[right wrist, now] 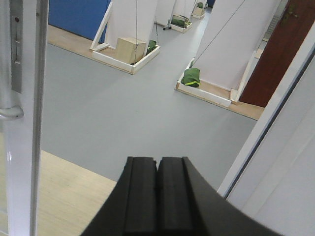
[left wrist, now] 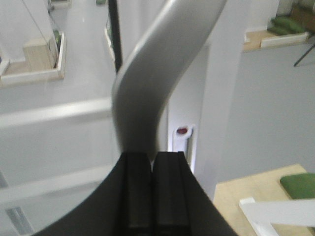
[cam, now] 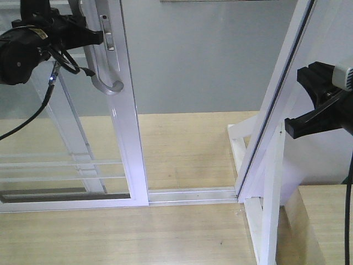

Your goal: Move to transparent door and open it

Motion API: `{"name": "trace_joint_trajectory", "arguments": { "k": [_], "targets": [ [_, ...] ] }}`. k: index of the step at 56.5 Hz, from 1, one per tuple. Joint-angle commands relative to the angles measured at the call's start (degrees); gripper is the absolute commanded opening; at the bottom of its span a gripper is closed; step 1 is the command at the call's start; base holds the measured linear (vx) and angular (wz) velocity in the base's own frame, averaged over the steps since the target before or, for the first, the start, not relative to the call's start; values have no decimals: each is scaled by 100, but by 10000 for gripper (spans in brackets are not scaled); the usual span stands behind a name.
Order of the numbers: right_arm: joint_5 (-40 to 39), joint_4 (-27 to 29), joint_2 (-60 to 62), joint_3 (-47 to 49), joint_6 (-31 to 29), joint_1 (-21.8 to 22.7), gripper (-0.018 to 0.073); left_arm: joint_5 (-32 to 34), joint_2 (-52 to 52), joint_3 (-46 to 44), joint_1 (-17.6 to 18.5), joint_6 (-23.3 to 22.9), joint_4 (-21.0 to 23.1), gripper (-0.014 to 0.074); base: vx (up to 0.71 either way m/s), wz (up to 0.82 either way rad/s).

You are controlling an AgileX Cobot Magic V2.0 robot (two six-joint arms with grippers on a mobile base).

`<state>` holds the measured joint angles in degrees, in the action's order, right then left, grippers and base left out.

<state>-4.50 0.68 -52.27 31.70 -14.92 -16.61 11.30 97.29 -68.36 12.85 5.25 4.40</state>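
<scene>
Pressing together, left fingers (left wrist: 138,191) meet the transparent door's handle (left wrist: 152,73).

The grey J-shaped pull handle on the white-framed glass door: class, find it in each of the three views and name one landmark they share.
Exterior front-facing: grey J-shaped pull handle, upper left, beside the left gripper.
Left wrist: fills the centre, curving up above the closed black fingers.
Right wrist: only its tip, left edge.
Shared landmark: the glossy white door frame.
</scene>
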Motion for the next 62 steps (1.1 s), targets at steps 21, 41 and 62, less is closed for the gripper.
{"name": "trace_joint_trajectory", "arguments": {
  "k": [21,41,62],
  "targets": [
    [-501,13,38,165,-30,33,-6,467,-357,-66,-375,22,42,-3,0,0],
    [-501,13,38,165,-30,33,-6,329,-729,102,-664,28,36,-1,0,0],
    [-475,197,38,165,54,33,-6,241,-2076,1255,-664,-1,34,0,0,0]
  ]
}}
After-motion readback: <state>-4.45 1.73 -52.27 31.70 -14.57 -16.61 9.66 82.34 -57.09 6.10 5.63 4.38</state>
